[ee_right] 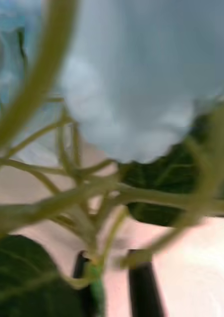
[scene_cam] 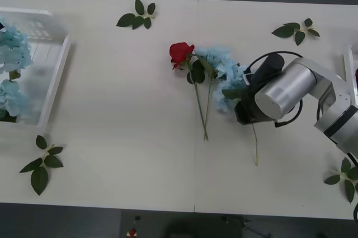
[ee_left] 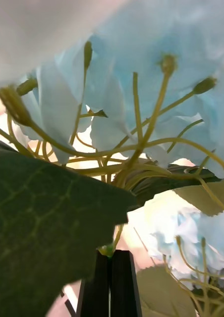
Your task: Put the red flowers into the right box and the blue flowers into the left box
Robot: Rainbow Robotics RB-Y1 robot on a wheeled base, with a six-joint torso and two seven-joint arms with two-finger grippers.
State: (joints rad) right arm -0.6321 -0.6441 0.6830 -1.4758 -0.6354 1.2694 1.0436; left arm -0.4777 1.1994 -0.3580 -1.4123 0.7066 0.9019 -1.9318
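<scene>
— Two black fingers, right gripper: jaws narrowly parted, green stem against one. Mid-counter, on the blue flowers.
— Left gripper?
— Jaws pressed together, blue petals close above.
— Neighbours?
— Red flower, touching. Left box well apart.
— Hazards?
— Probably stem slip from off-centre closing; possibly rose dragged along by tangled leaves.
</scene>
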